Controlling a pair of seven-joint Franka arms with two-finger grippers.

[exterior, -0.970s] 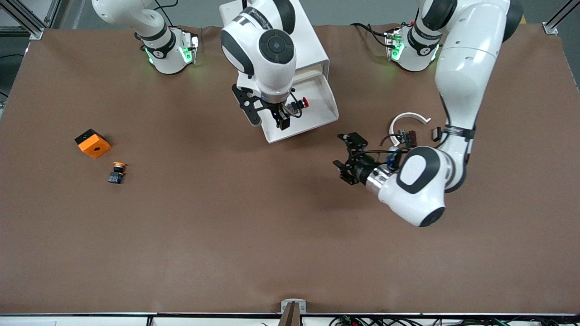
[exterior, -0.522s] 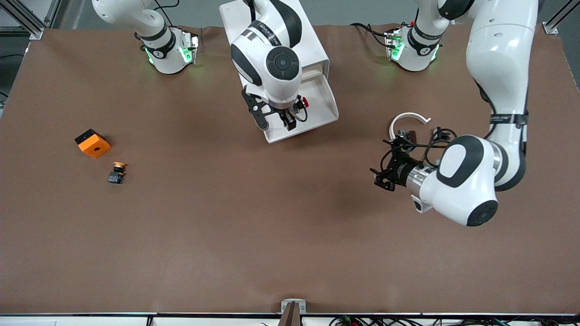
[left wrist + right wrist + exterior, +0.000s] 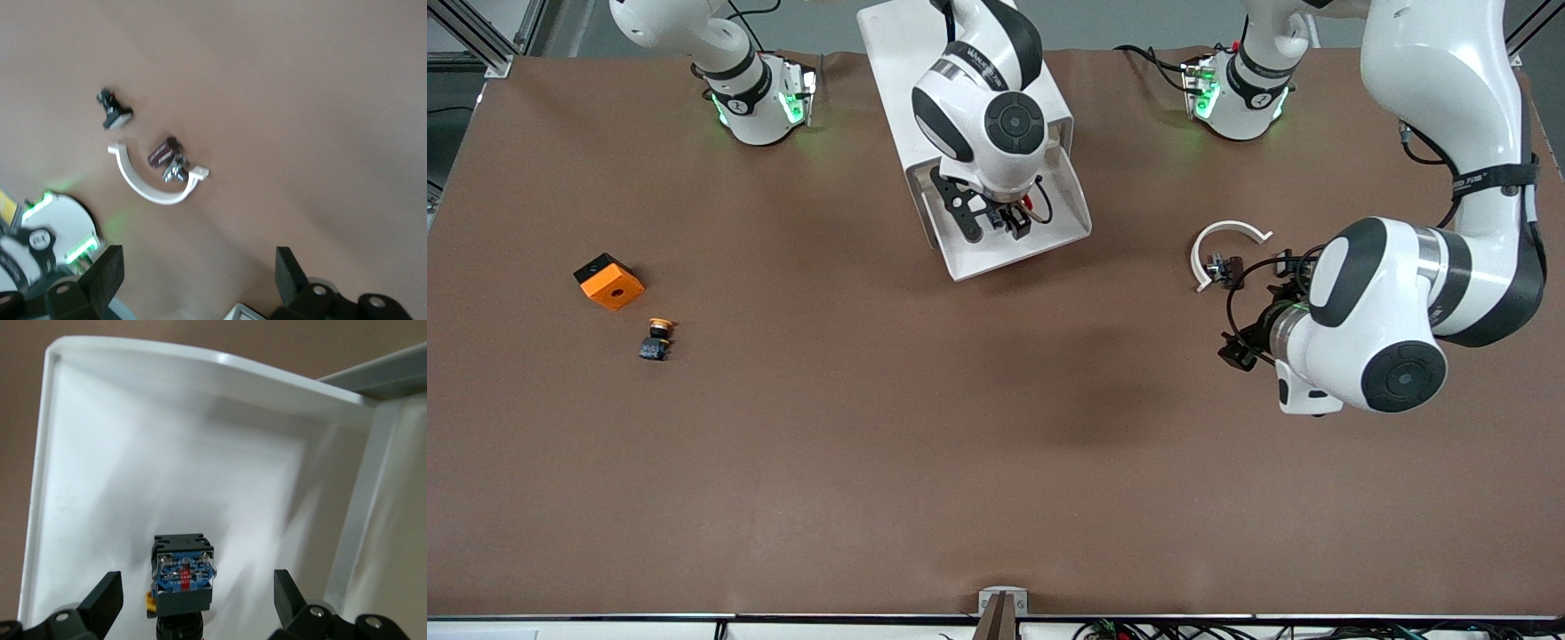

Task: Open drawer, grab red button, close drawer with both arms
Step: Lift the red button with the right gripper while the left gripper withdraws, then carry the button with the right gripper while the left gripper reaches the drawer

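The drawer (image 3: 1009, 233) stands pulled out of its white cabinet (image 3: 925, 62), so the step in hand is the grab. The right gripper (image 3: 996, 220) hangs over the open tray with its fingers spread apart, and in the right wrist view the button (image 3: 183, 577) lies on the drawer floor between those fingers, untouched. In the front view the button is mostly hidden under the wrist; only a speck of red shows at about 3 o'clock from the gripper.

Next, I judge, the right gripper must come straight down and pinch the boxy dark body (the round cap would likely slip), then lift clear of the tray's raised rim before any push on the drawer front.

The left gripper (image 3: 1240, 347) moves, fingers open on nothing, over the brown matte tabletop (image 3: 996, 462), at about 5 o'clock from a white curved plastic clip (image 3: 1225, 238).

The drawer is smooth, glossy white plastic, shallow, with rounded corners. The button's body is blocky, with a blue face.
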